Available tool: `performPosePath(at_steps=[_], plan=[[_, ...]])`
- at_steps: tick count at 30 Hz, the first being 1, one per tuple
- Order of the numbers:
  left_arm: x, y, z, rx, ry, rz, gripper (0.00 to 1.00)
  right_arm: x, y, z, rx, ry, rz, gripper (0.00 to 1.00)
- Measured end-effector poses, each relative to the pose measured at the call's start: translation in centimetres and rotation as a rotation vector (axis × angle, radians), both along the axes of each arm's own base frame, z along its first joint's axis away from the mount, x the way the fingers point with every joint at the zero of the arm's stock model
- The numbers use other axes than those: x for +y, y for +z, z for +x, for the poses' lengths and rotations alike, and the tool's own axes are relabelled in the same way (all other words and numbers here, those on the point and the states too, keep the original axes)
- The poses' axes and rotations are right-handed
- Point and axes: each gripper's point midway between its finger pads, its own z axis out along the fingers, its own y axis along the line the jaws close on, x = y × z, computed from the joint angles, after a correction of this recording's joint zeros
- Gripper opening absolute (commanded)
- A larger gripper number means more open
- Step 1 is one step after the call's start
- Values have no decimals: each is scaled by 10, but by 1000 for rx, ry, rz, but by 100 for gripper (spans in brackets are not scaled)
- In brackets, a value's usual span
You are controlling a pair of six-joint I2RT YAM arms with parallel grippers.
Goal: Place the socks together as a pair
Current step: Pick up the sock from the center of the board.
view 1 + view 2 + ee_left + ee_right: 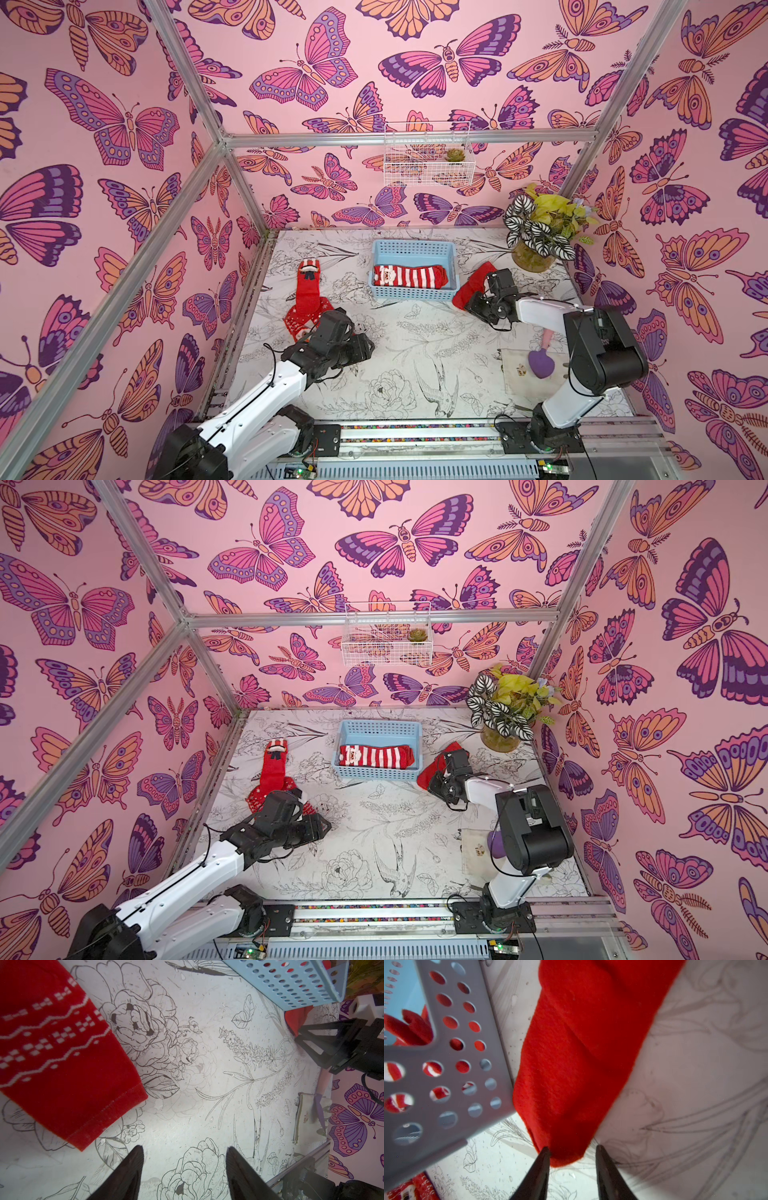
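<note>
A pair of red-white striped socks (409, 276) lies in the blue basket (415, 245). At the left lie a red sock with a Santa cuff (307, 286) and a red sock with a white pattern (62, 1064). My left gripper (185, 1151) hovers open over bare table beside the patterned sock's cuff, nothing between its fingers. A plain red sock (581, 1053) lies right of the basket. My right gripper (573, 1147) is open at this sock's near end: the end lies between its fingers.
A potted plant (540, 237) stands at the back right corner. A purple heart-shaped tool (540, 361) rests on a cloth (513, 365) beside the right arm. A white wire basket (428, 166) hangs on the back wall. The blue basket's wall (446, 1084) is close beside the right gripper.
</note>
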Motion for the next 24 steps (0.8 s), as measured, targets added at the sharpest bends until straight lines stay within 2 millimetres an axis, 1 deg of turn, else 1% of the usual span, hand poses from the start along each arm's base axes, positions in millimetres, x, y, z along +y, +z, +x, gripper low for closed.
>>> performPosePath(at_steps=[2,4,8,12,14,19,21,24], plan=[[0,0,0,0,0,0,65,-1,0,-5,5,-25,16,43],[0,-1,0,1,0,0,65,-1,0,-4,4,-51,34,43],[1,-3,-1,5,1,2,65,0,1,0,-2,-87,62,43],[1,-3,-1,5,4,-1,65,6,0,9,-22,-98,101,40],[1,-4,-1,7,6,-2,65,7,0,13,-30,-105,112,34],[1,-6,-2,6,6,-3,65,7,-5,14,-23,-126,119,8],[1,-6,-2,5,6,-3,65,6,-7,13,-15,-133,119,0],[1,-6,-2,6,10,-6,65,4,-6,11,-14,-138,110,0]])
